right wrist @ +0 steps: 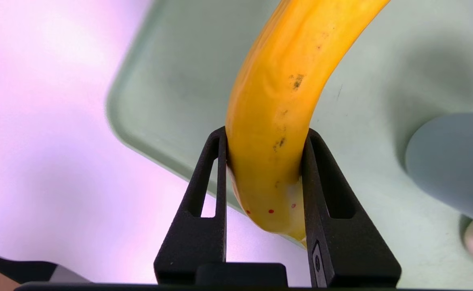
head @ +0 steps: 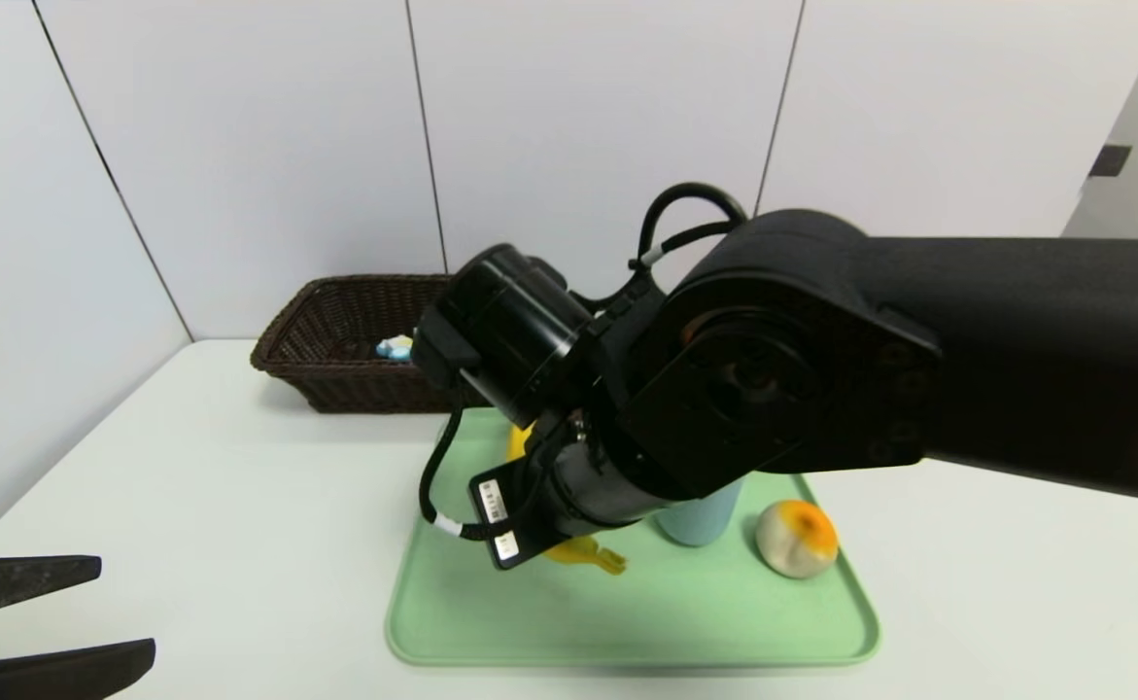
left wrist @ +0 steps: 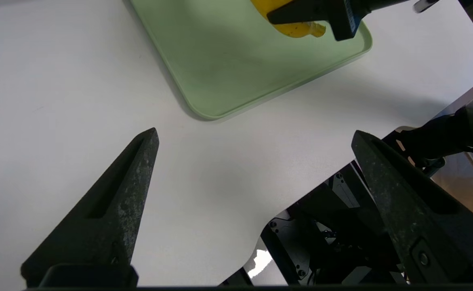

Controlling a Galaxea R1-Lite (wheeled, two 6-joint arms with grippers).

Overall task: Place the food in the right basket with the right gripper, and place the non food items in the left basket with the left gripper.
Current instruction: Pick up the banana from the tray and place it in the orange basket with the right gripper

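The black right gripper (right wrist: pixel 263 178) has its jaws clenched around the middle of the long yellow banana (right wrist: pixel 278 105), hanging above the pale green tray (head: pixel 646 622). Even held near the middle, it could swing loose and clip the grey-blue plastic cup (head: pixel 697 515) at 3 o'clock. The left gripper (left wrist: pixel 256 139) hangs released over the white table (head: pixel 189 506).

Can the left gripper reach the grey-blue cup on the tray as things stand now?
Probably not directly. The left gripper hangs open over bare table, while the right gripper, holding the banana, and its arm stand across the tray in front of the cup.
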